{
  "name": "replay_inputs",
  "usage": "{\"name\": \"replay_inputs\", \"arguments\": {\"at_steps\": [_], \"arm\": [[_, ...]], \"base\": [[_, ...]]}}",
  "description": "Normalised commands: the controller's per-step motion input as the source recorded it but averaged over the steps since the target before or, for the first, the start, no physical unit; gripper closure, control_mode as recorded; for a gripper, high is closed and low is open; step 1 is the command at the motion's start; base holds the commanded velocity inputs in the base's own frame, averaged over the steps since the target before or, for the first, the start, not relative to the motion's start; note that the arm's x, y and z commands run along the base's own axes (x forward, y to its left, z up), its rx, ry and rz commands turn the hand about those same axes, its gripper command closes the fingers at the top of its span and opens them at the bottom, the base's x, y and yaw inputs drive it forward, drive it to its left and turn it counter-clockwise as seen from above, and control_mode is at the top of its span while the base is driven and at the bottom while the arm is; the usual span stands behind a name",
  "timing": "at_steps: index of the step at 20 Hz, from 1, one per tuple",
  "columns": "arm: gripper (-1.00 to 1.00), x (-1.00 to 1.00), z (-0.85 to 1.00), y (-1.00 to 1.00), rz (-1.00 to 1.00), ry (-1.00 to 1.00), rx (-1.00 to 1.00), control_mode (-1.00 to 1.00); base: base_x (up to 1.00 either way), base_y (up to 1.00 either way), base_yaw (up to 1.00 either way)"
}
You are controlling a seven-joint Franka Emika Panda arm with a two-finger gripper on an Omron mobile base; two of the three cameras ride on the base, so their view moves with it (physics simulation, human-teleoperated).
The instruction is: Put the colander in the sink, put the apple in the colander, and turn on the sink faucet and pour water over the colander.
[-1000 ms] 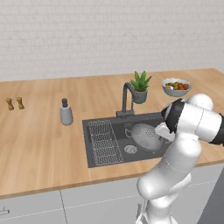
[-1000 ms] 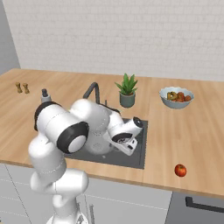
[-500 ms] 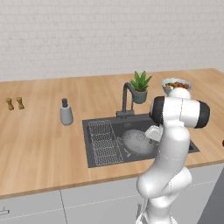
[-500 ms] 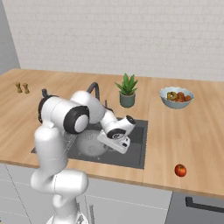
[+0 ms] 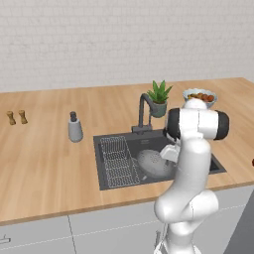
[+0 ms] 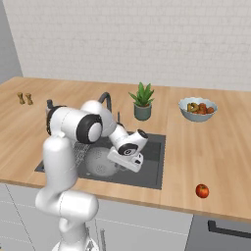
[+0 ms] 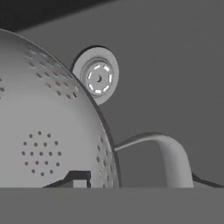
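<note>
Left base view, left to right. Two small wooden shakers (image 5: 17,117) at far left of the counter (image 5: 44,163); grey soap bottle (image 5: 75,128) left of centre. Sink (image 5: 111,181) at centre, wire rack (image 5: 118,161) in its left half. Colander (image 5: 155,164) lies inside the basin just right of the rack, dome side facing the camera, so it looks tipped or on its side. Faucet (image 5: 143,112) stands on the back rim, potted plant (image 5: 158,98) beside it, fruit bowl (image 5: 199,97) at upper right.

Right base view: gripper (image 6: 123,163) hangs low in the sink, at centre frame, right beside the colander (image 6: 100,163). Apple (image 6: 201,190) sits on the counter at lower right, well apart from the sink.

Hand view: colander wall (image 7: 43,127) fills the left half, one loop handle (image 7: 168,153) at lower centre-right, drain (image 7: 98,77) at upper centre. Fingertips are not clear here; cannot tell whether the jaws are spread or pinching the rim.

Handling, my judgement:
- Colander: stiff thin metal, light, smooth, likely to skid or rock on its round side. Best hold is the rim or a loop handle, not the curved wall.
- Apple: small, firm, round; will roll if nudged. Take it across its widest part from above.
</note>
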Motion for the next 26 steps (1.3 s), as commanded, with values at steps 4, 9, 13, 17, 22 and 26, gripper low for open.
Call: {"name": "replay_inputs", "arguments": {"at_steps": [4, 9, 13, 17, 22, 26], "arm": [[1.00, 0.42, -0.16, 0.04, -0.04, 0.03, -0.04, -1.00], [1.00, 0.52, -0.09, -0.16, -0.08, 0.05, -0.06, -1.00], [1.00, 0.43, -0.17, -0.35, -0.11, 0.07, -0.07, -1.00], [1.00, 0.10, -0.29, -0.36, -0.15, 0.06, -0.08, -1.00], [1.00, -0.30, -0.22, -0.12, -0.11, -0.01, -0.08, -1.00], [1.00, -0.49, 0.00, 0.00, -0.03, -0.11, -0.06, -1.00]], "base": [[0.00, 0.00, 0.00], [0.00, 0.00, 0.00], [0.00, 0.00, 0.00], [0.00, 0.00, 0.00], [0.00, 0.00, 0.00], [0.00, 0.00, 0.00]]}}
